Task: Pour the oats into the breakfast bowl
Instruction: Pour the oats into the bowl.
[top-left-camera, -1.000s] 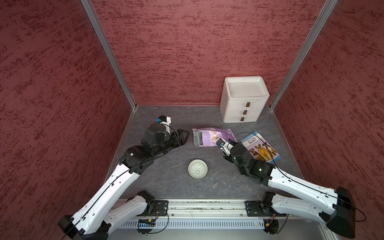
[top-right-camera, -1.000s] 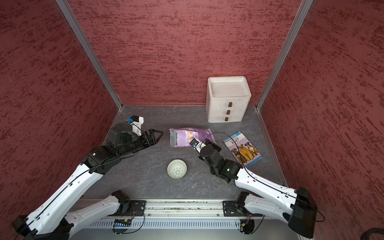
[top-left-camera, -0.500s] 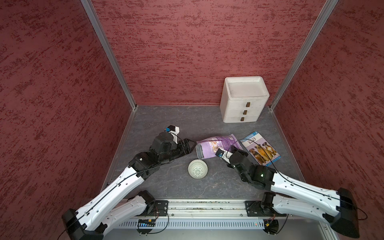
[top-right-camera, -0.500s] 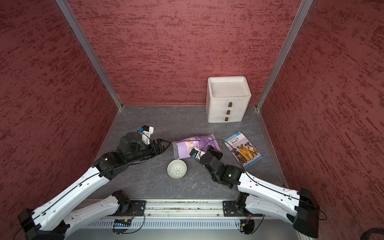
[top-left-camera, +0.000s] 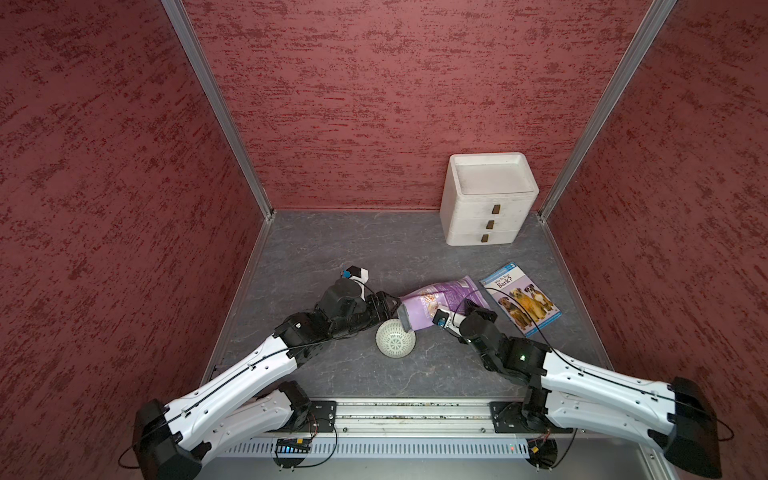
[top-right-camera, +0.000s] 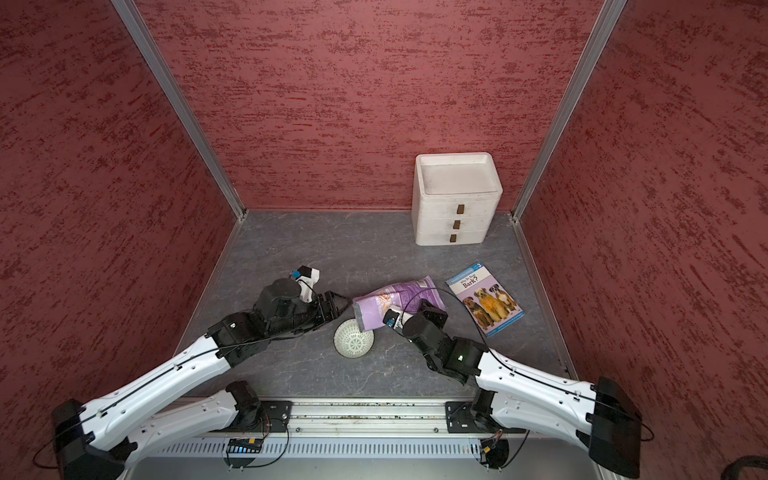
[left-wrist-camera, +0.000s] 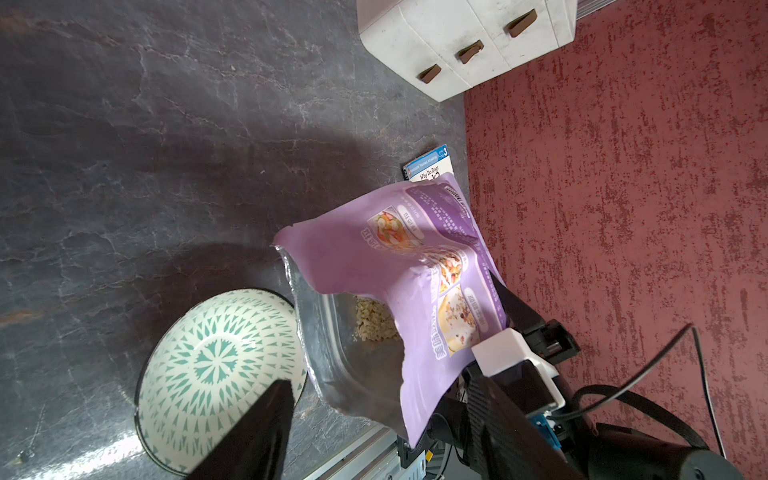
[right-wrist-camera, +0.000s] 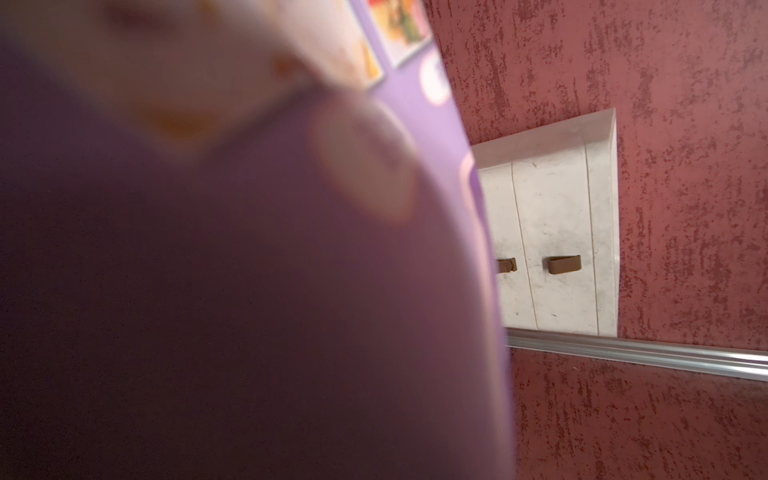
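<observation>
1. Nearest the front edge of the tabletop (top-left-camera: 332, 249), about midway along it, stood the breakfast bowl (top-left-camera: 395, 343). It was upright, white with a teal lattice, and had no oats in it.
2. The left gripper (top-left-camera: 390, 303) sat at the bowl's far-left rim, jaws apart and holding nothing.
3. The open mouth of the lilac pouch (top-left-camera: 432, 303) overlapped the bowl's far-right rim in both top views. Whether foil met rim could not be told.
4. From that mouth, the pouch's long axis ran away towards the far right.
5. In the left wrist view, the oats (left-wrist-camera: 374, 320) lay heaped inside, short of the mouth. A steeper tilt seemed needed.
6. The right gripper (top-right-camera: 420, 306) was clamped on the pouch's right side, so the pour fell to the right arm.
7. Beyond lay the dog book (top-left-camera: 521, 297), with the white drawer box (top-left-camera: 486, 208) at the far right corner.
</observation>
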